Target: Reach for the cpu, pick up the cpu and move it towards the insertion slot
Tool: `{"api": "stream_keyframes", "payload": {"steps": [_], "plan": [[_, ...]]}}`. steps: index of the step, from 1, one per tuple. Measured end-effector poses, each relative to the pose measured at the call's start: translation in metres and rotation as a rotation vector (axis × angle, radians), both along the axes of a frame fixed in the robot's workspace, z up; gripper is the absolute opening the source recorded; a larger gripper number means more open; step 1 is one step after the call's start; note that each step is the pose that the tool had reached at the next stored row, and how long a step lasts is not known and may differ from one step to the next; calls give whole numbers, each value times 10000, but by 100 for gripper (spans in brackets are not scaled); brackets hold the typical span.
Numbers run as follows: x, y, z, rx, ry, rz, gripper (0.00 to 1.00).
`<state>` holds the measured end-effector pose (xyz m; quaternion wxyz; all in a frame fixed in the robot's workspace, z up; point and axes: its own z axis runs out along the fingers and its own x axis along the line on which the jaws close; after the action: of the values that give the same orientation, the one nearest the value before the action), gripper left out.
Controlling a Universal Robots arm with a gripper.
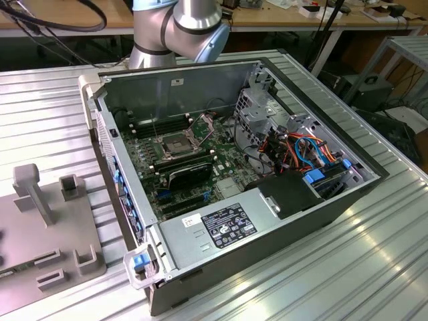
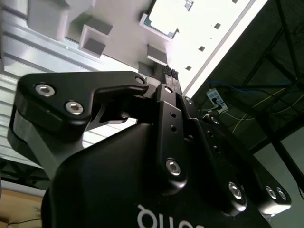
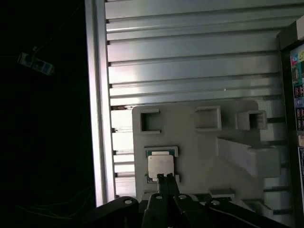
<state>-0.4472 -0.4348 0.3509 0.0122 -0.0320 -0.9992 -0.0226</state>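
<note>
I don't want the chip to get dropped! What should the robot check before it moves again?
1. The cpu lies flat in its grey holder: ok.
2. The gripper is close by the cpu: not ok, it is still well above it.
3. Is the gripper touching the cpu: no.
4. The cpu is lifted: not ok, it rests in the holder.
5. The insertion slot is uncovered, dark centre bare: ok.
6. The computer case is open: ok.

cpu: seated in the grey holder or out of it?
Seated. In the first wrist view the cpu lies flat in a recess of the grey holder, with the gripper still well above it.
</note>
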Motion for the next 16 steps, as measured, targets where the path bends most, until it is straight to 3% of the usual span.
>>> {"api": "stream_keyframes", "payload": {"steps": [2,4,16], "plan": [[-112,-3,-7,1,0,0,11],[-173,-4,-9,2,0,2,11],[-185,-4,-9,2,1,28,11]]}}
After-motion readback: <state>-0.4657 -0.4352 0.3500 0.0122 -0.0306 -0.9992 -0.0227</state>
